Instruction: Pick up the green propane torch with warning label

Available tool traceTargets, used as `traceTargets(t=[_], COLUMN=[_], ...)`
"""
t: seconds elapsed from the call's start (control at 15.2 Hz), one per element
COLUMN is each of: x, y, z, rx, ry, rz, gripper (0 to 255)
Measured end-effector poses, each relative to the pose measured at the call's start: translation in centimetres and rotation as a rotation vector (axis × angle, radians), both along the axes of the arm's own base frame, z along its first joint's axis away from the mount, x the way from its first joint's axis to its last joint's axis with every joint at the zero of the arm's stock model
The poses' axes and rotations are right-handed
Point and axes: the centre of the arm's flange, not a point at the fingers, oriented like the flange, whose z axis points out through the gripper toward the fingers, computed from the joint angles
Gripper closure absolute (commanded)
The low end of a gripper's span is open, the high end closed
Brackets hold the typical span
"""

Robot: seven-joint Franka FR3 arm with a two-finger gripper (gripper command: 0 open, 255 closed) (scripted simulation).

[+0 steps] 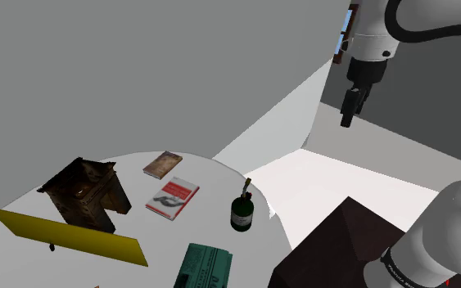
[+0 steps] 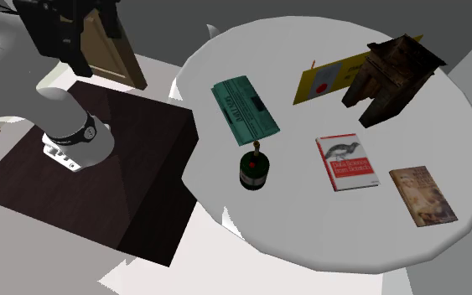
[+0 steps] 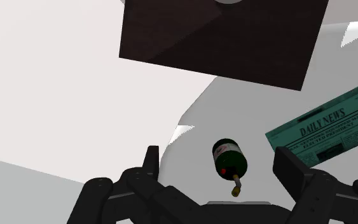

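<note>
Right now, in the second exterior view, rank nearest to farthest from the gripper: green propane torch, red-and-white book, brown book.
1. Green propane torch, leftmost of the three, closest to the gripper.
2. Red-and-white book, lying between the other two.
3. Brown book, farthest right.

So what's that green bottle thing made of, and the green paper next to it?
The torch looks like painted metal, perhaps: a smooth dark green cylinder with a brass-coloured tip. The newspaper looks like thin matte paper, tinted green, folded flat, with printed columns and a Daily News headline.
</note>
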Motion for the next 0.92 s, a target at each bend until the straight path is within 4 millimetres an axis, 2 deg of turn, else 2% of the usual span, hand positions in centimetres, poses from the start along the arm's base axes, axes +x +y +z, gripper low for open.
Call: traceTargets(t=[0.2, 0.92], x=[1.1, 9.8], y=[0.5, 3.6], z=[-1.0, -12.8], rx=[0.006, 0.055], ry=[0.010, 0.096], rz=[-0.013, -0.130], gripper=[0, 0])
